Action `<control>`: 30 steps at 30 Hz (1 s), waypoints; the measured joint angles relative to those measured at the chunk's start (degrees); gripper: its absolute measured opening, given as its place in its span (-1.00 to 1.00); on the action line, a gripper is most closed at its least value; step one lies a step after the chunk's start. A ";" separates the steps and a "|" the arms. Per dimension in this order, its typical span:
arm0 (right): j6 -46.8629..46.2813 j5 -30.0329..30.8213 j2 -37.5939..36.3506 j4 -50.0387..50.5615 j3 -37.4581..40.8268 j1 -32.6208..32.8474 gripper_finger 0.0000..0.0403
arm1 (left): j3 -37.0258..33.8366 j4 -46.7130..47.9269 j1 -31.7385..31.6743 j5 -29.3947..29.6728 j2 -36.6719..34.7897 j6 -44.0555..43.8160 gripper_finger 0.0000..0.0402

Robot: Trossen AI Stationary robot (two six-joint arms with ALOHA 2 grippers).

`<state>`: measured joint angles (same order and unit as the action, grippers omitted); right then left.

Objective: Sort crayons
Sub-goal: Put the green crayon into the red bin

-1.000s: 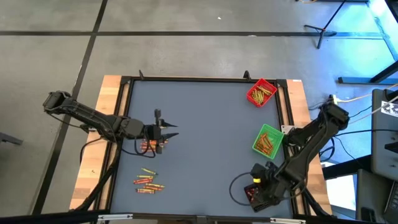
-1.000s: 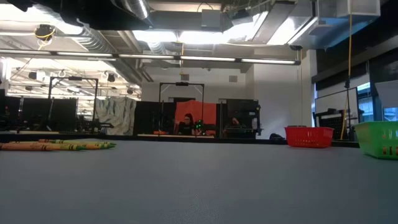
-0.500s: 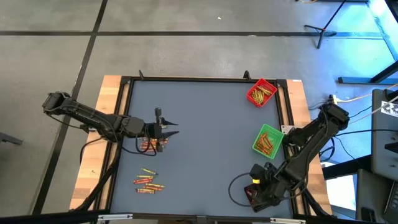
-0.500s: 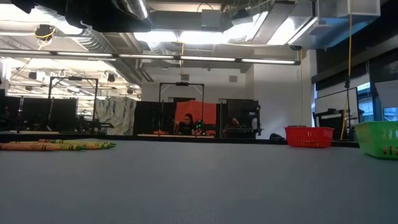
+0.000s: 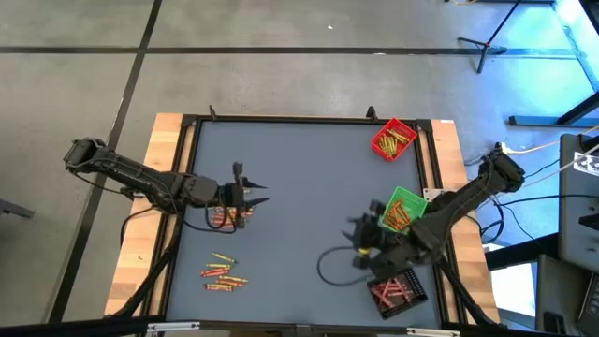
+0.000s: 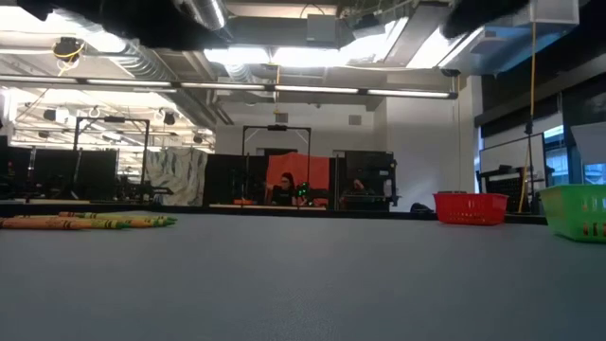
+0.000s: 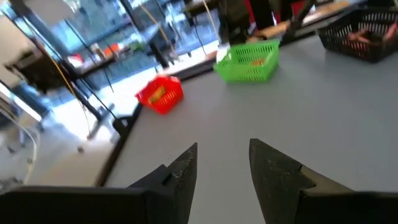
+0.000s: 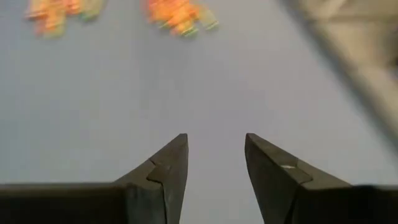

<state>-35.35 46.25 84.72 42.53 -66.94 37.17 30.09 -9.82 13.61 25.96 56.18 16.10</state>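
- Overhead, high view: the left tool (image 5: 251, 197) hangs over the left half of the grey table (image 5: 299, 178), directly above a small cluster of crayons (image 5: 225, 218). A second loose group of crayons (image 5: 223, 272) lies nearer the front left corner, apart from the first.
- Same view, right side: the right tool (image 5: 360, 236) is over the table just beside the green tray (image 5: 402, 212), pointing toward the table's middle; its image is smeared. The red tray (image 5: 394, 139) sits at the far right corner with crayons inside. The black tray (image 5: 397, 289) sits at the front right edge and holds reddish crayons.
- Low view: a row of crayons (image 6: 90, 222) lies flat on the table at the left. The red tray (image 6: 470, 207) and green tray (image 6: 574, 212) stand at the right. The right tool shows as a dark shape cut off at the top edge. A person (image 6: 284, 192) sits in the room beyond the table.
- Left wrist view: the left tool (image 7: 222, 163) has its fingers (image 7: 184, 173) standing apart with nothing between them. Ahead lie the red tray (image 7: 160, 94), the green tray (image 7: 248, 60) and the black tray (image 7: 362, 38).
- Right wrist view: the right tool (image 8: 216, 155) shows a clear gap between its fingers (image 8: 169, 168), with only bare table in the gap. Two blurred patches of crayons (image 8: 180, 14) lie well ahead of it.
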 joint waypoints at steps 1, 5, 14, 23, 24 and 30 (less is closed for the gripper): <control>1.49 2.30 0.25 -0.03 0.00 -1.25 -0.21 | 0.00 1.39 0.00 0.00 0.00 -1.33 -0.35; 7.38 7.09 1.28 -1.01 0.65 -6.49 -0.21 | 0.00 8.56 0.00 1.01 0.00 -7.25 -0.35; 23.14 7.75 2.67 -11.55 6.22 -17.49 -0.21 | 2.03 30.13 -1.63 2.85 0.00 -20.74 -0.35; 44.33 -4.98 2.65 -38.03 13.23 -24.67 -0.21 | 6.04 47.09 -8.04 -4.69 2.44 -27.51 -0.35; 46.24 -7.79 2.65 -41.33 13.79 -25.61 -0.21 | 6.24 47.96 -8.77 -5.28 3.07 -27.57 -0.35; 50.79 -21.72 2.65 -51.69 15.11 -31.08 -0.21 | 6.43 49.63 -11.92 -10.48 6.10 -26.67 -0.35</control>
<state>15.44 24.53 87.37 -9.16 -51.83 6.09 36.51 39.81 1.68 15.48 62.28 -10.57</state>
